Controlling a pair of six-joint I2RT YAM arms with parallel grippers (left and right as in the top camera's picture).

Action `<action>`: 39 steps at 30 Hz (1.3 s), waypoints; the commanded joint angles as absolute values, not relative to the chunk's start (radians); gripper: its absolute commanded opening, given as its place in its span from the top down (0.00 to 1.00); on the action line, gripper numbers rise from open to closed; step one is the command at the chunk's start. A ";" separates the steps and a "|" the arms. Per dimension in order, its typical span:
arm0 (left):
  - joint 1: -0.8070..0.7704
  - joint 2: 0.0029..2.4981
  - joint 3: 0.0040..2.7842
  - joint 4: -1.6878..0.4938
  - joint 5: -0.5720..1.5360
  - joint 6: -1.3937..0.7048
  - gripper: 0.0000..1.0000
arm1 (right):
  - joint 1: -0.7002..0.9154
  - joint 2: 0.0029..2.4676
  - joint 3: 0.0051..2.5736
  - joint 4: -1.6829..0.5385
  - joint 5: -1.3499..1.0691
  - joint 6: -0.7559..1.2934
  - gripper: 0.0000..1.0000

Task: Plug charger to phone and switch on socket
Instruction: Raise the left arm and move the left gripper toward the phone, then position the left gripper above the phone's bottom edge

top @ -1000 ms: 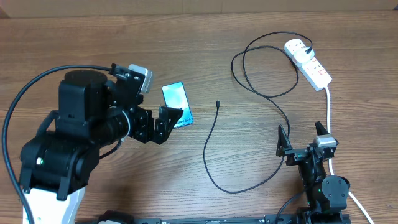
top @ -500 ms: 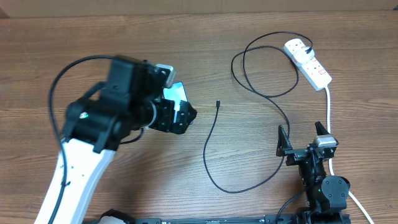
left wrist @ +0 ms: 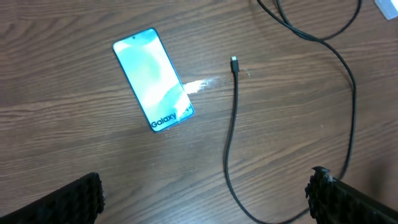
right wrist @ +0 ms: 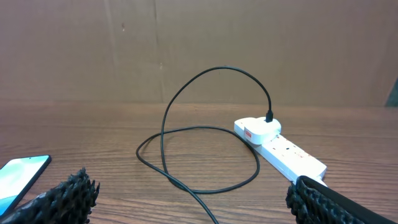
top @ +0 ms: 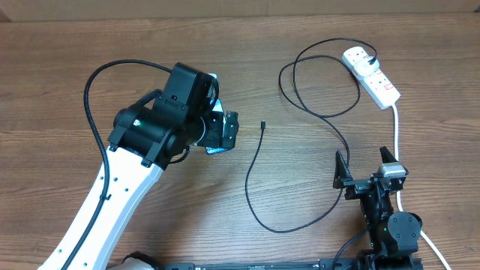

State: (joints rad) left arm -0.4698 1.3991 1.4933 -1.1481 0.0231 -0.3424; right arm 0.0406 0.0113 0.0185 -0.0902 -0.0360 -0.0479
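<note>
The phone [left wrist: 152, 78], its screen lit cyan, lies flat on the wooden table, and my left gripper [left wrist: 202, 205] hovers open above and just short of it. From overhead the left arm covers nearly all of the phone [top: 217, 149]. The charger's black cable [top: 255, 172] curls across the table, its connector tip [left wrist: 234, 60] lying free to the right of the phone. Its plug [right wrist: 269, 116] sits in the white socket [top: 371, 75] at the back right. My right gripper [top: 365, 165] rests open at the front right, holding nothing.
The socket's thick white cord [top: 396, 131] runs down the right side past the right arm. The black cable makes loose loops [right wrist: 199, 155] between the socket and the right gripper. A brown wall [right wrist: 186, 50] rises behind the table.
My left arm has swung right and forward, and now hangs over the phone, hiding most of it from overhead. The right arm, cable and socket have not moved.
</note>
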 commanded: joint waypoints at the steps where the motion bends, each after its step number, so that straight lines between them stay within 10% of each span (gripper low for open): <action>1: -0.471 1.405 1.515 -1.132 -0.074 -0.444 0.00 | 0.040 0.004 0.009 -0.084 -0.027 -0.041 0.00; 39: -0.472 1.597 1.515 -1.075 -0.051 -0.633 0.00 | 0.040 0.004 0.009 -0.084 -0.027 -0.041 0.00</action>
